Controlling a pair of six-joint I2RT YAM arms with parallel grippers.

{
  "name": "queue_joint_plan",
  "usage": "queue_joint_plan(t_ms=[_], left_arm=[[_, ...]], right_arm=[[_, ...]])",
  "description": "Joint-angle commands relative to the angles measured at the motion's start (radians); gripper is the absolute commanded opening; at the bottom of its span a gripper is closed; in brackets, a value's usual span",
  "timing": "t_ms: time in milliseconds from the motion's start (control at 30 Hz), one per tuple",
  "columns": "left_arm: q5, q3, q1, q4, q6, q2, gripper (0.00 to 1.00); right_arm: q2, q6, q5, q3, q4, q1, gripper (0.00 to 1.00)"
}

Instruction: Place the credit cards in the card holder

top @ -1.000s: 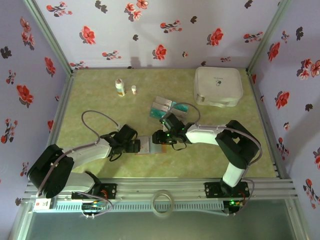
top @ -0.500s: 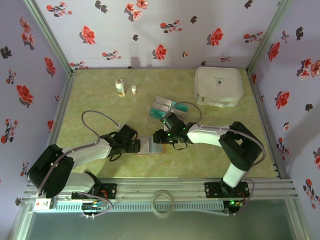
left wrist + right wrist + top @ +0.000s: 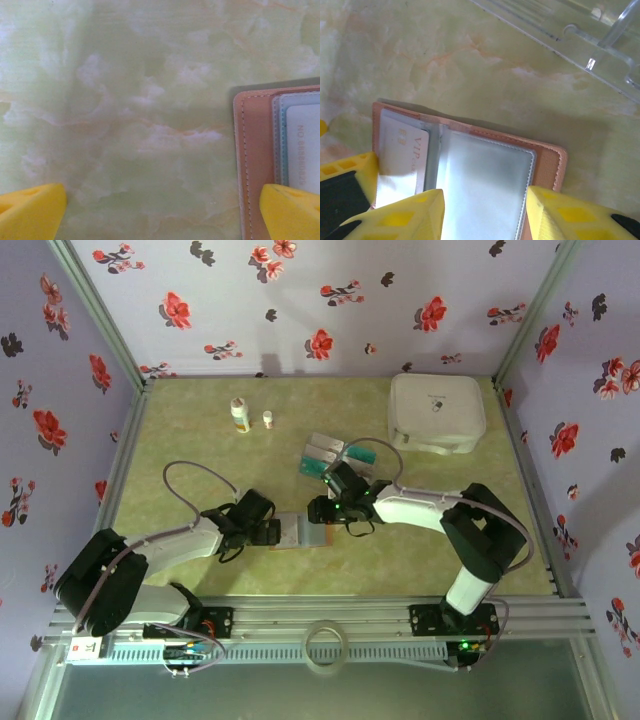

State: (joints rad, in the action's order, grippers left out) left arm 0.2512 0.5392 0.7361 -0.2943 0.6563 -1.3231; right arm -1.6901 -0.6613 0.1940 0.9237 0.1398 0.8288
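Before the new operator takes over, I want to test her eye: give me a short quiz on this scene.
1. True or false: the left gripper has its jaws shut.
2. Where does the white case lie? A: far right corner. B: near left corner. C: dead centre.
3. Fill in: the card in the open holder reads ___.
Key: 1 false, the jaws stand wide apart. 2 A. 3 VIP.
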Motion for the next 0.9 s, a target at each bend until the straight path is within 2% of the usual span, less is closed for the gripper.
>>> queue_joint_plan(t_ms=[0, 600, 867], left_arm=[[-0.007, -0.022, 0.010, 0.006, 0.018, -0.018, 1.00], [-0.006, -0.030, 0.009, 0.017, 0.022, -0.025, 1.00], [-0.007, -0.033, 0.011, 0.018, 0.025, -0.018, 1.00]], right_arm=[[-0.033, 0.011, -0.003, 0.021, 0.000, -0.007, 0.46], [-0.098, -0.053, 0.095, 0.043, -0.090, 0.041, 0.44], [-0.081, -0.093, 0.133, 0.061, -0.131, 0.057, 0.43]])
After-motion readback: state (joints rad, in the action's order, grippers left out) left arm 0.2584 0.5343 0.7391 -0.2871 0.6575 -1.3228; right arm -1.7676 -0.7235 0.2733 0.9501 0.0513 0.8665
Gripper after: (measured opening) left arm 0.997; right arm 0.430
